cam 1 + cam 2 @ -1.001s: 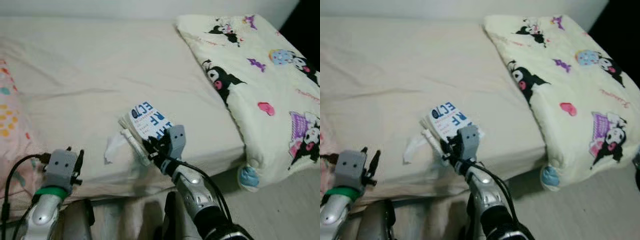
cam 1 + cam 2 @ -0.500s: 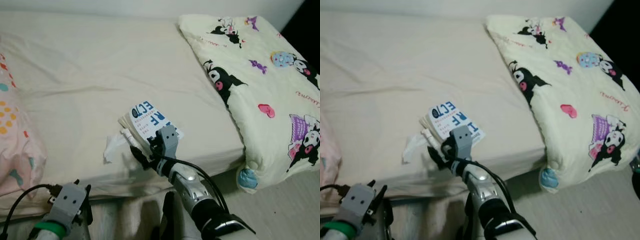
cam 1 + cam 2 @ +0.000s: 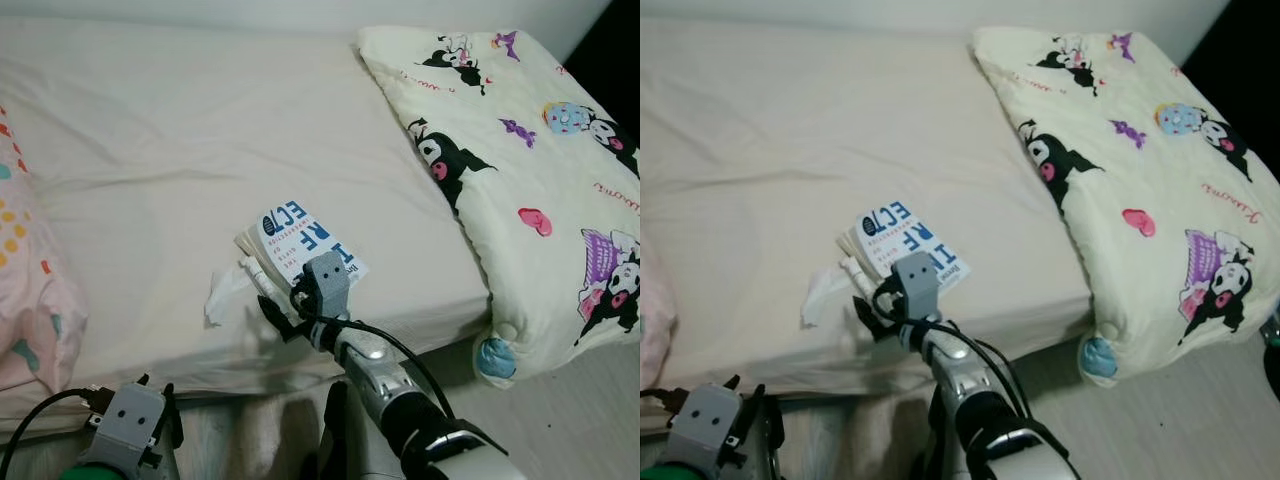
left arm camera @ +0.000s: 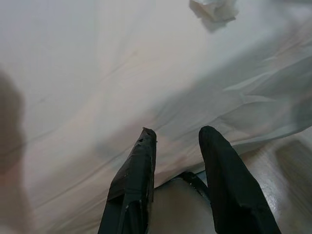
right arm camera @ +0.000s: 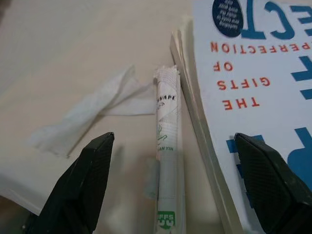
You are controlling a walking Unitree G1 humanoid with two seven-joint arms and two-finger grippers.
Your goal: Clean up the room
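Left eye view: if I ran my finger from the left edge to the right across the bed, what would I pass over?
Pink patterned pillow → crumpled white tissue → rolled paper packet → book with blue lettering → cream blanket with cartoon characters.

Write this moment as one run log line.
right gripper: open, over paper roll beside book | left gripper: open, low at bed edge

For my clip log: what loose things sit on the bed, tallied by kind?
Book: 1
Rolled paper wrapper: 1, beside the book
Crumpled tissue: 1
Cartoon-print quilt: 1
Pink patterned pillow: 1
Total: 5
The right gripper hangs open over the wrapper.
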